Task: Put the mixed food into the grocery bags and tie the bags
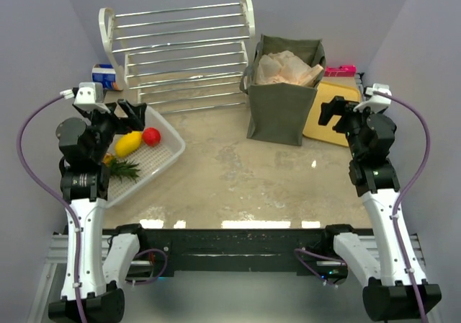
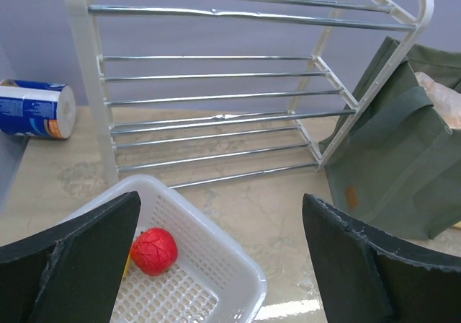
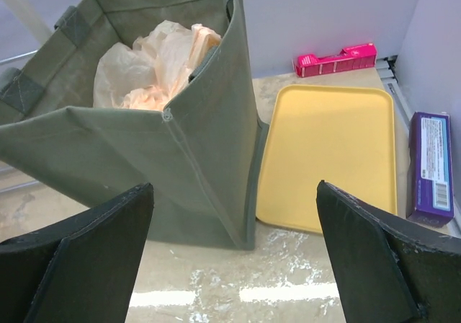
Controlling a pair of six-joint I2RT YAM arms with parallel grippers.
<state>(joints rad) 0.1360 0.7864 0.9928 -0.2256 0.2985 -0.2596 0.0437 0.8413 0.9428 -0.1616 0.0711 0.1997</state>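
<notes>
The olive-green tote (image 1: 284,96) stands upright at the back right, with the crumpled peach plastic bag (image 1: 289,67) inside it. A white slatted basket (image 1: 173,148) at the left holds a red fruit (image 1: 151,136), a yellow fruit (image 1: 128,144) and a green leafy piece (image 1: 124,169). My left gripper (image 1: 124,114) hangs open and empty over the basket's far end. The red fruit (image 2: 153,251) shows by its left finger in the left wrist view. My right gripper (image 1: 333,115) is open and empty, just right of the tote (image 3: 144,157). The bottles and snack packets are out of view.
A white and chrome wire rack (image 1: 184,52) stands at the back. A blue can (image 2: 32,109) lies left of it. A yellow tray (image 3: 328,157), a pink box (image 3: 335,60) and a purple box (image 3: 430,166) lie right of the tote.
</notes>
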